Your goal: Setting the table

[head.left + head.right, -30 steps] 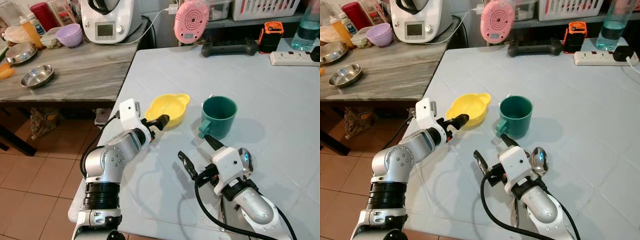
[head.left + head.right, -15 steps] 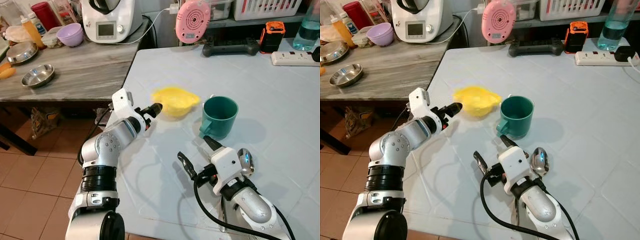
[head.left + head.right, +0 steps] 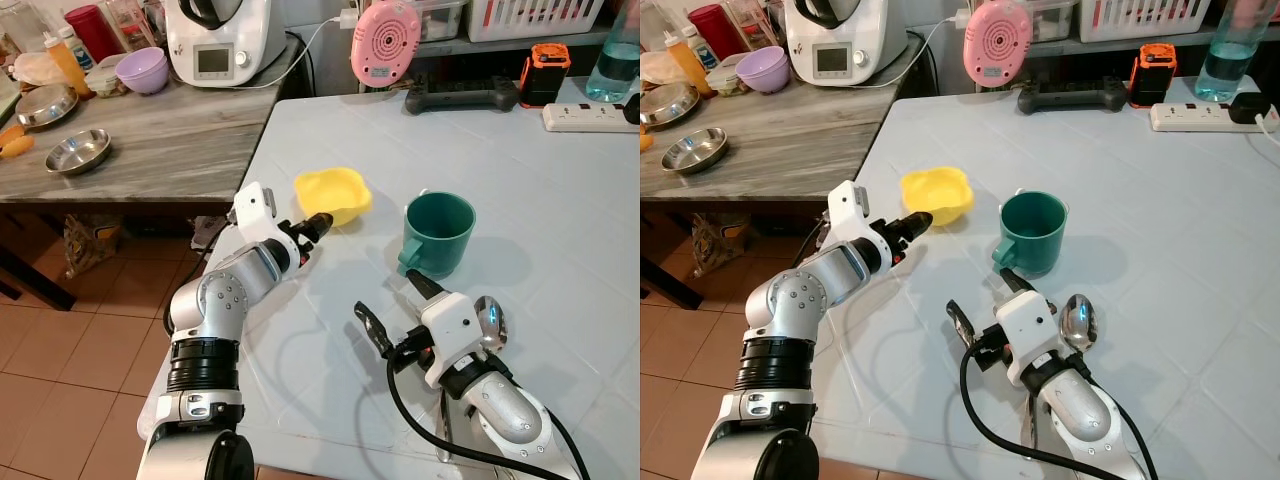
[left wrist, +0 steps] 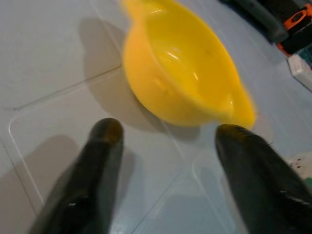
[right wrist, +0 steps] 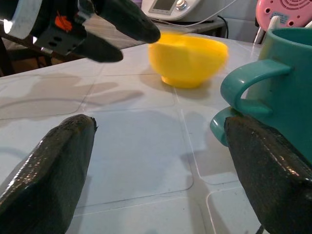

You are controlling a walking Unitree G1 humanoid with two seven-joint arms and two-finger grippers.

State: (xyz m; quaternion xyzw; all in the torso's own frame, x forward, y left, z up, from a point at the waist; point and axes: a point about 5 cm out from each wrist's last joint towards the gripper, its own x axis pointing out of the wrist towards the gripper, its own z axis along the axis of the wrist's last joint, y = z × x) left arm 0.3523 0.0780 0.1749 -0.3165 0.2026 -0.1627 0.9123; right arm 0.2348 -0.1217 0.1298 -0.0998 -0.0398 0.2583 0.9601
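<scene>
Spoon [image 3: 1077, 322] nearest us, at the right gripper's [image 3: 398, 312] three o'clock, fingers spread on the pale table [image 3: 560, 210]; green mug [image 3: 438, 233] at its twelve; left gripper [image 4: 175, 141] spread, yellow bowl [image 3: 334, 194] just beyond its tips, apart; we note a steel bowl [image 3: 77, 151] on the counter [image 3: 170, 130], ten o'clock.

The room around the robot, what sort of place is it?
Most likely a home kitchen or dining corner. A white kitchen machine and steel bowls stand on a grey counter, and a yellow bowl and green mug sit on a pale table.
</scene>
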